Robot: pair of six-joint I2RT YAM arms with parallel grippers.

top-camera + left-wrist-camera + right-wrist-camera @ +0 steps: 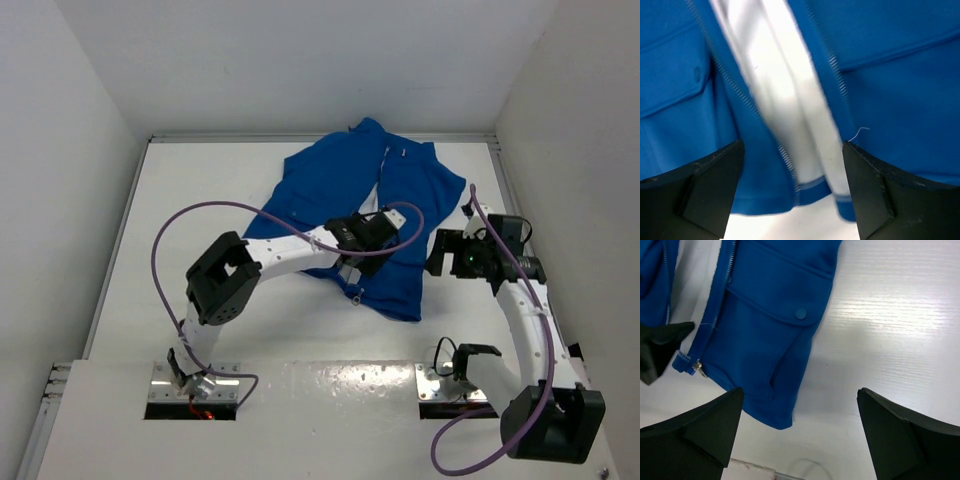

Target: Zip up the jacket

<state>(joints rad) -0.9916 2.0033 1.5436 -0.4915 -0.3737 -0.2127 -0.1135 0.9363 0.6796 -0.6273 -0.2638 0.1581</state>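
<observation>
The bright blue jacket (410, 195) lies flat on the white table, collar at the far side, its front partly open with the white lining (785, 85) showing. My left gripper (350, 272) hovers open over the bottom hem, its jaws straddling both zipper edges (786, 159) without holding anything. The silver zipper slider (699, 368) sits at the hem of the right-hand panel. My right gripper (438, 257) is open and empty above bare table beside the jacket's lower right corner (782, 417), near the flap pocket with a snap button (800, 313).
White walls close in the table (200, 200) on the left, back and right. Purple cables (190, 215) loop off both arms. Metal mounting plates (190, 385) lie at the near edge. A black fingertip of the left gripper (660, 342) shows in the right wrist view.
</observation>
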